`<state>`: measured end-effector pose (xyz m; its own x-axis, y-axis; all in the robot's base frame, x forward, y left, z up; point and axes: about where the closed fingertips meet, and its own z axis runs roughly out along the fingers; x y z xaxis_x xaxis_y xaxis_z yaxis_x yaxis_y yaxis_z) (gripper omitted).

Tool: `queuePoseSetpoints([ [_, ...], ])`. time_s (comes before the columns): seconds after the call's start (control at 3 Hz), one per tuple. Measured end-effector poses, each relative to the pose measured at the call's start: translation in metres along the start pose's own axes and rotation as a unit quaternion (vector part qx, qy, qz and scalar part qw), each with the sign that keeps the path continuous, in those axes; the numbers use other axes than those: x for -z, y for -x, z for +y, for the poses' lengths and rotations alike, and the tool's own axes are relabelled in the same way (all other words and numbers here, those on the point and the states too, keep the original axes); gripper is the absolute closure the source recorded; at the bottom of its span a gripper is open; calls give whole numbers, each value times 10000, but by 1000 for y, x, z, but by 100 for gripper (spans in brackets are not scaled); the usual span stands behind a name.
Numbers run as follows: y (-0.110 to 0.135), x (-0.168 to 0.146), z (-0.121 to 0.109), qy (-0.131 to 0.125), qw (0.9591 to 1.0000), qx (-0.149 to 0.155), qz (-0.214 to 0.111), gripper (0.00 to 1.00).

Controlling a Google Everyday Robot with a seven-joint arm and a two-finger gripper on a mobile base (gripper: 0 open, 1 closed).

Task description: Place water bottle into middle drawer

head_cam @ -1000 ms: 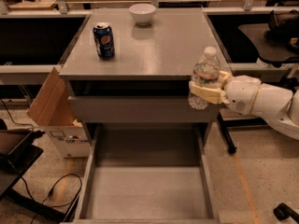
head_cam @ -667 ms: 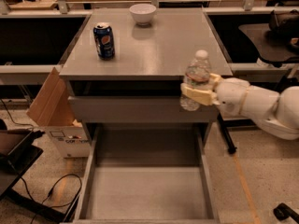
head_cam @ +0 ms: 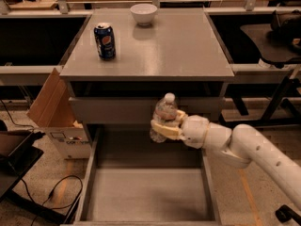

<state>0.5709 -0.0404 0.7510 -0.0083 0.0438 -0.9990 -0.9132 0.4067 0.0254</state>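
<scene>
The water bottle (head_cam: 164, 113), clear with a white cap, is upright and held in the air in front of the closed top drawer panel (head_cam: 113, 110), above the back of the open middle drawer (head_cam: 141, 197). My gripper (head_cam: 165, 128) is shut on the water bottle around its lower half, reaching in from the right on the white arm (head_cam: 244, 147). The middle drawer is pulled out, with a bare grey floor and low side walls.
A blue soda can (head_cam: 104, 41) and a white bowl (head_cam: 143, 13) stand on the cabinet top (head_cam: 174, 46). A cardboard box (head_cam: 54, 112) leans at the cabinet's left. Cables (head_cam: 51, 192) lie on the floor at the left. Black desks flank both sides.
My gripper has carried the water bottle left and down, from beside the cabinet's right front corner to in front of the top drawer panel, over the open drawer.
</scene>
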Motion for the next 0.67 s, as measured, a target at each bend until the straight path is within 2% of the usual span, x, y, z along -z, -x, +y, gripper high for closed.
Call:
queuePoseSetpoints([
  [0.33,-66,-18,22,407,9991,37,72,100],
  [0.67,-66,-18,22,407,9991,37,72,100],
])
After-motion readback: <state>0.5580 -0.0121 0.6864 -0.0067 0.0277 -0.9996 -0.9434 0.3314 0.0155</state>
